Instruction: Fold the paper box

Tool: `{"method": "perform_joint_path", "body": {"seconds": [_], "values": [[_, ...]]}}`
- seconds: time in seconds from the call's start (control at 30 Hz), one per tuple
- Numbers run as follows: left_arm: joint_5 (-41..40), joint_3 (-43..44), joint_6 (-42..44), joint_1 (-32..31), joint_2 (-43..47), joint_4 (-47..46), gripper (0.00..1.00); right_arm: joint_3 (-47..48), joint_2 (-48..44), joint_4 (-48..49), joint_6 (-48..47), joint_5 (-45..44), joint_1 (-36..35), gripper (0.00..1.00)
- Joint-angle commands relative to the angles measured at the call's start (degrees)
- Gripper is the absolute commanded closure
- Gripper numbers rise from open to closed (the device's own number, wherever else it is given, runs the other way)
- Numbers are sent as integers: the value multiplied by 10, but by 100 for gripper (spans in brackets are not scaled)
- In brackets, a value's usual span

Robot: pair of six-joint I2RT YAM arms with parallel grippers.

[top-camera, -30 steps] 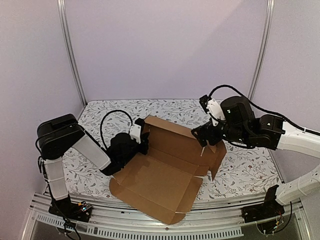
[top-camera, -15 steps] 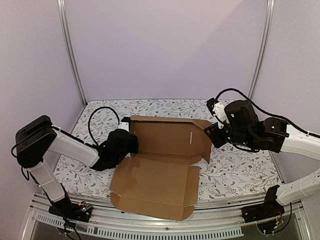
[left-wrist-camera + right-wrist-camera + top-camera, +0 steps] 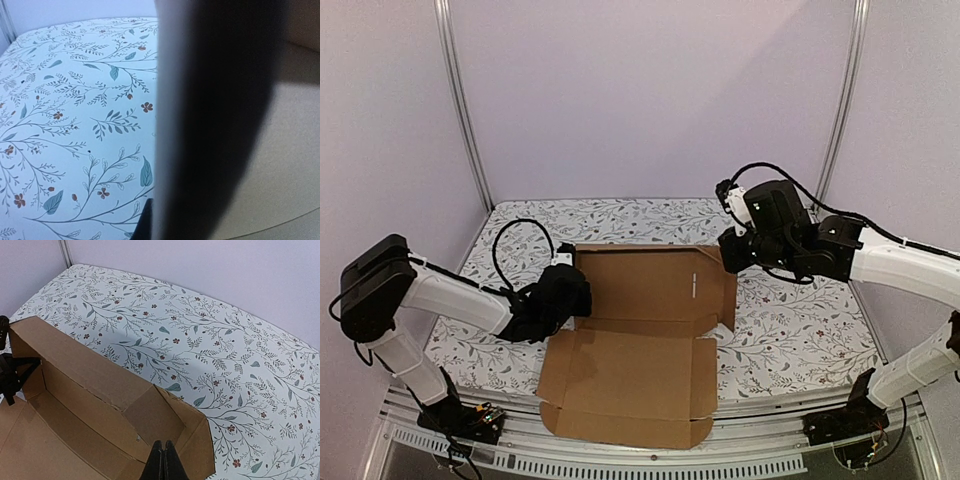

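Observation:
The paper box (image 3: 630,375) is a brown cardboard sheet lying in the middle of the table, its front panel flat and its back wall (image 3: 650,285) standing up. My left gripper (image 3: 570,292) is at the wall's left end, shut on the box's left edge. In the left wrist view that cardboard (image 3: 295,150) fills the right side, with a blurred edge across the middle and one dark fingertip (image 3: 145,222) beside it. My right gripper (image 3: 727,254) hovers at the wall's right end. In the right wrist view it (image 3: 162,455) is shut and empty over the folded-in corner flap (image 3: 152,415).
A floral tablecloth (image 3: 800,330) covers the table. Metal frame posts (image 3: 460,110) (image 3: 842,100) stand at the back corners before a plain wall. An aluminium rail (image 3: 620,462) runs along the near edge, and the box's front panel reaches out over it.
The right gripper has closed from wide open. The box has turned square to the table with its back wall upright, and the left arm has swung left and lower, still gripping the edge.

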State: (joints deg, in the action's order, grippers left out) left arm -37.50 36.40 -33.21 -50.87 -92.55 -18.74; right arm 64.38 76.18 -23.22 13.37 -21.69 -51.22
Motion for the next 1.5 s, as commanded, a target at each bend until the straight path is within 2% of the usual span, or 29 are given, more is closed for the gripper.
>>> {"method": "perform_joint_path", "body": {"seconds": [0.0,0.37,0.83,1.07,1.33,1.47], "values": [[7,13,-20,-13,6,44,100,19,43,20,-10,12,22,100],[11,25,-17,-14,14,67,100,11,110,56,10,51,33,100],[15,38,-19,-22,14,80,100,-25,142,142,96,139,33,100],[16,44,-24,-28,14,90,100,-65,136,256,173,158,33,100],[26,45,-51,-32,19,103,100,-130,125,402,243,112,26,100],[26,46,-67,-35,19,110,100,-138,120,436,247,92,22,100]]}}
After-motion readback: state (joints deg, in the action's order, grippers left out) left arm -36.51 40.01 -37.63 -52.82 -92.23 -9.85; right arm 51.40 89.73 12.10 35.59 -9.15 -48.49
